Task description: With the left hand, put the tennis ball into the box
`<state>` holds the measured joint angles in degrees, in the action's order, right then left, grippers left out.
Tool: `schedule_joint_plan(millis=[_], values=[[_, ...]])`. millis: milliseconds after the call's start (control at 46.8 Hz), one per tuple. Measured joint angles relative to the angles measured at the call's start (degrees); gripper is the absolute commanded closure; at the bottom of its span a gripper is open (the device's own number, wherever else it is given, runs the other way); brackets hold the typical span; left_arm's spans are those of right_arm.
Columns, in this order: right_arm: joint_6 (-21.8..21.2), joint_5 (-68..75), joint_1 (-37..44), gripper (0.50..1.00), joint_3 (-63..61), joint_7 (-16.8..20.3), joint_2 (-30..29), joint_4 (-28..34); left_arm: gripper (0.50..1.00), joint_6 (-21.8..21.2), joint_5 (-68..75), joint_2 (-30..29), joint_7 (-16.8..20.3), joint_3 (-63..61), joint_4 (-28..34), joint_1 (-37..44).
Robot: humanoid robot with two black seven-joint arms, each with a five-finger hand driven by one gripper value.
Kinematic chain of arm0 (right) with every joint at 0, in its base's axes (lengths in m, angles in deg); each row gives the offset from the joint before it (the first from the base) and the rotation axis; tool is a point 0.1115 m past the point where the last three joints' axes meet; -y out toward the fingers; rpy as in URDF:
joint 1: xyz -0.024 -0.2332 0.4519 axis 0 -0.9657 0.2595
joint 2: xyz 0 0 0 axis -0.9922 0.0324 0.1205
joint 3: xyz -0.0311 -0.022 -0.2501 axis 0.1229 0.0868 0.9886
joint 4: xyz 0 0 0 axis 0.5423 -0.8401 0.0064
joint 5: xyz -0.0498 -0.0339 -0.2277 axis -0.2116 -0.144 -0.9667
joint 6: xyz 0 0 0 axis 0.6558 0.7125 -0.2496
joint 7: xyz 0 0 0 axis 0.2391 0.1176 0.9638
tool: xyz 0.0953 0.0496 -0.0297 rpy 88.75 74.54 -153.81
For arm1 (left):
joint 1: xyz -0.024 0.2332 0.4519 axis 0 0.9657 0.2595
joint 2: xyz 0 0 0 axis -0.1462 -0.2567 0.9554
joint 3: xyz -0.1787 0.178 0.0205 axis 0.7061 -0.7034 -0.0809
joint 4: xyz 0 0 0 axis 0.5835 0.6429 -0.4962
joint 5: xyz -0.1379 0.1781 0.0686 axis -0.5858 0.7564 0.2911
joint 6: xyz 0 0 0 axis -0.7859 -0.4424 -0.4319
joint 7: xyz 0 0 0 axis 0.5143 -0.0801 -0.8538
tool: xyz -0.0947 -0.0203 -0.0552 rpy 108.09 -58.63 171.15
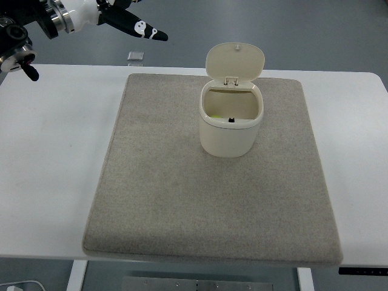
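Left hand: the left hand (130,24) hung at about 11 o'clock of the picture, above and beyond the table's far edge, its dark fingers (151,33) stretched out and relaxed, gripping nothing.
Tag: a small grey square (136,56) lay on the floor just beyond the table, at 12 o'clock from the mat's left corner.
Table: the white table (48,157) carried a grey felt mat (200,200) over its middle.
Box: a cream box (230,127) stood upright on the mat toward 1 o'clock of its centre, lid (235,60) tipped back and open.
Ball: a sliver of yellow-green (217,115) showed inside the box by its left wall, likely the tennis ball, though mostly hidden.
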<state>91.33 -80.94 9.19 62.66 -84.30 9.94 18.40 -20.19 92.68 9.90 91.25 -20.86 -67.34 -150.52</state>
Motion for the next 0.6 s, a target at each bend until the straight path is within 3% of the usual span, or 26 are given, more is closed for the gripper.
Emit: schedule_joint_plan(millis=[192, 299, 406, 598], values=[[0.0, 0.0, 0.0, 0.562, 0.01, 0.0, 0.0, 0.0, 0.508, 1.96, -6.32, 6.0, -1.1, -0.01, 10.93, 2.83], [0.0, 0.0, 0.0, 0.562, 0.0, 0.0, 0.0, 0.0, 0.508, 2.07, -10.99, 8.95, -4.1, 0.24, 14.93, 4.03], [0.0, 0.0, 0.01, 0.56, 0.01, 0.0, 0.0, 0.01, 0.508, 2.01, -18.23, 10.91, -7.58, 0.39, 16.91, 4.23], [0.0, 0.0, 0.0, 0.562, 0.01, 0.0, 0.0, 0.0, 0.506, 3.26, -25.75, 11.7, -8.6, 0.48, 18.08, 4.27]])
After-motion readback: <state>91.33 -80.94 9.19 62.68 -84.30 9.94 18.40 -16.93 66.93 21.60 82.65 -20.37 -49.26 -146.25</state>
